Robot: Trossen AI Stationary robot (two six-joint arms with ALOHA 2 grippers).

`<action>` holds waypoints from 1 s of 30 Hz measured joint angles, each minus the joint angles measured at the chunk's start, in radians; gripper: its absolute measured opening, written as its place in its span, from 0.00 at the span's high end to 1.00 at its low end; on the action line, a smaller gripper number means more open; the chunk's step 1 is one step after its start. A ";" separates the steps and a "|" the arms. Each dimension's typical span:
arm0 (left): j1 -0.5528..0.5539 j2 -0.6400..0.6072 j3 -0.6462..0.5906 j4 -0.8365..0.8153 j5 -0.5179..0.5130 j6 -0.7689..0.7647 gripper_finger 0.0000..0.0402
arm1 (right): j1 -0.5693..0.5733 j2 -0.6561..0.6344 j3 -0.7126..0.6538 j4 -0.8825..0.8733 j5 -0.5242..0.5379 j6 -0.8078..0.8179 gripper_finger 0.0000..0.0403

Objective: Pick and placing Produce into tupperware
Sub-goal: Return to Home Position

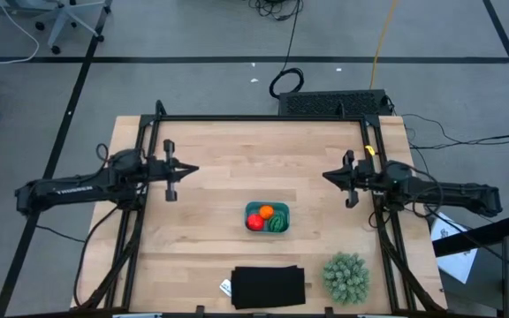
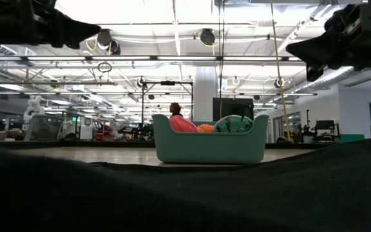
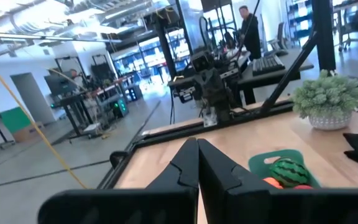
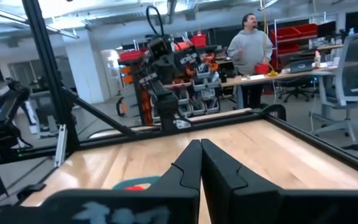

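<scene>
The teal tupperware [image 1: 267, 218] sits on the table near its middle, closer to the near edge, and holds all three produce pieces: the red one [image 1: 254, 223], the orange round one [image 1: 265, 211] and the dark green round one [image 1: 278, 221]. In the low view the tupperware [image 2: 210, 146] shows the produce above its rim. My left gripper [image 1: 193, 170] hovers shut above the table's left half, pointing right. My right gripper [image 1: 326, 176] hovers shut above the right half, pointing left. Both are well clear of the tupperware.
A black flat rectangle [image 1: 269, 287] lies at the near edge, with a small white tag [image 1: 225, 287] beside it. A pale-green spiky plant ball [image 1: 345, 277] stands at the near right corner. A person [image 4: 249, 50] stands in the room beyond the table.
</scene>
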 joint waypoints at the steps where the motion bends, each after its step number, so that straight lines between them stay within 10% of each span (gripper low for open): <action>1: 0.000 -0.021 -0.008 -0.014 0.000 -0.004 1.00 | 0.000 -0.005 0.000 0.000 0.000 0.001 1.00; 30: -0.222 -0.184 -0.085 -0.248 -0.311 -0.002 1.00 | 0.001 -0.023 0.000 -0.029 -0.052 0.028 1.00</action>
